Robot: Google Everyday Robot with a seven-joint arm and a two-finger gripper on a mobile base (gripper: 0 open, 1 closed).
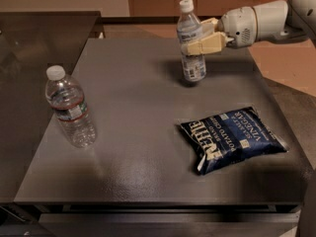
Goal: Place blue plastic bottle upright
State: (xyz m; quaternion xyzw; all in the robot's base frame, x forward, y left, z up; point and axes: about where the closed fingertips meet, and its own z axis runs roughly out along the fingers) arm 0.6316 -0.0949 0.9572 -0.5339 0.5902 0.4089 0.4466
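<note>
The blue plastic bottle point(191, 41) is slim and clear with a white cap and a white-and-bluish label. It stands nearly upright at the far middle of the dark table point(148, 102), its base on or just above the surface. My gripper point(197, 41) comes in from the right on a white arm. Its tan fingers point(206, 43) are closed around the bottle's middle.
A larger ribbed clear bottle point(70, 106) with a red-and-green band stands near the table's left edge. A dark blue chip bag point(231, 138) lies flat at the front right. A dark counter point(29, 38) adjoins on the left.
</note>
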